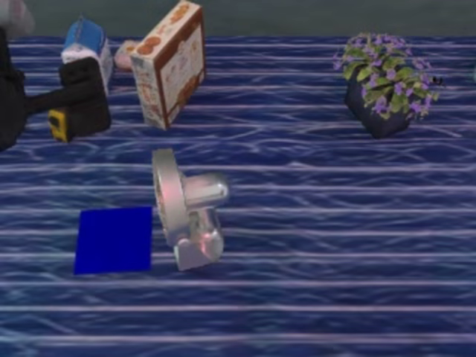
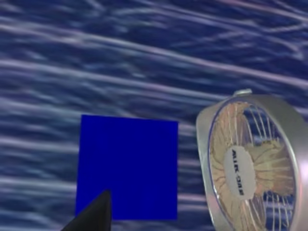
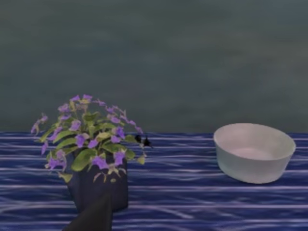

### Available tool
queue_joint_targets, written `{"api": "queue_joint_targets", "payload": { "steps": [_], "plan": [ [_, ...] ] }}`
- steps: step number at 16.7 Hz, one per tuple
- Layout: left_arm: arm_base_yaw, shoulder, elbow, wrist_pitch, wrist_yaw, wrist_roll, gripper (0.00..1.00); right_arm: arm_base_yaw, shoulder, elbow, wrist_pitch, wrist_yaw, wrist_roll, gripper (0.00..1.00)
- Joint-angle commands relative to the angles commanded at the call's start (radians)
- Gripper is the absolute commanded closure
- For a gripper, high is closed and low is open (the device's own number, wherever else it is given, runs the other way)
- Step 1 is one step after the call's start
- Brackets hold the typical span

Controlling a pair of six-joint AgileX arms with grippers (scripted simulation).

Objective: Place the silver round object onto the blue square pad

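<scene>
Can't tell if our left gripper [image 1: 74, 104] is released or clenched; it's hanging at the top view's upper left, well apart from the silver round object [image 1: 186, 212]. That thing sits mid-frame, just right of the blue square pad [image 1: 114, 239], not on it.

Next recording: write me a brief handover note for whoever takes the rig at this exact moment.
Left end effector: up at the table's far left, holding nothing; its fingers can't be judged.
Right arm: out of the top view, not at work.
Silver round object: on the cloth, just right of the blue square pad, not on it.
Done: nothing yet.
Left: grasp the object and set it on the pad.
</scene>
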Motion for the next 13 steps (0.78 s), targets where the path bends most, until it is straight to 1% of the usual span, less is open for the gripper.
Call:
{"api": "queue_joint_targets", "payload": {
  "steps": [4, 7, 10, 13],
  "plan": [
    [-0.093, 0.392, 0.36, -0.256, 0.002, -0.138, 0.0, 0.0, 0.0, 0.0, 0.0, 0.0, 0.0, 0.0],
    [-0.148, 0.615, 0.566, -0.412, 0.002, -0.219, 0.0, 0.0, 0.0, 0.0, 0.0, 0.0, 0.0, 0.0],
    [-0.185, 0.757, 0.693, -0.52, 0.002, -0.272, 0.0, 0.0, 0.0, 0.0, 0.0, 0.0, 0.0, 0.0],
    [-0.198, 0.807, 0.733, -0.56, 0.002, -0.291, 0.0, 0.0, 0.0, 0.0, 0.0, 0.0, 0.0, 0.0]
  ]
}}
